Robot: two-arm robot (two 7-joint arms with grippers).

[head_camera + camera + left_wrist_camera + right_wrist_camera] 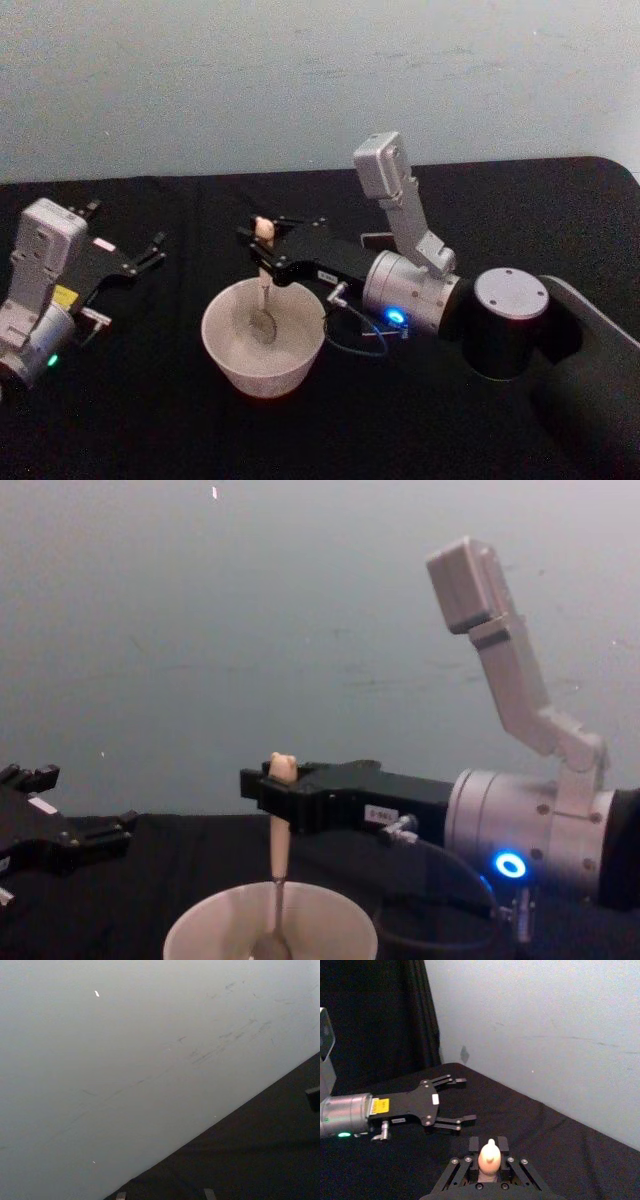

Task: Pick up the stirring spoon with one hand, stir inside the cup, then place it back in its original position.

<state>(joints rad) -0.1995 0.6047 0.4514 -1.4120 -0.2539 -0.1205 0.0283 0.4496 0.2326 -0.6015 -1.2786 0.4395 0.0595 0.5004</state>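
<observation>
The cream-white cup [232,352] [335,925] stands on the black table in front of me. The stirring spoon [264,300] [277,845] hangs upright in it, its metal bowl [263,325] down inside the cup. My right gripper [263,246] [272,785] [489,1149] reaches in from the right, above the cup, and is shut on the pale handle just under the bear-head knob [490,1156]. My left gripper [152,252] [461,1100] is open and holds nothing, off to the cup's left. A dark grey box edge [374,240], possibly the original position, peeks out behind the right arm.
A black cloth [150,420] covers the table, with a pale wall [300,80] close behind it. The right arm's body [500,320] takes up the right side of the table. A blue cable [350,345] loops beside the cup.
</observation>
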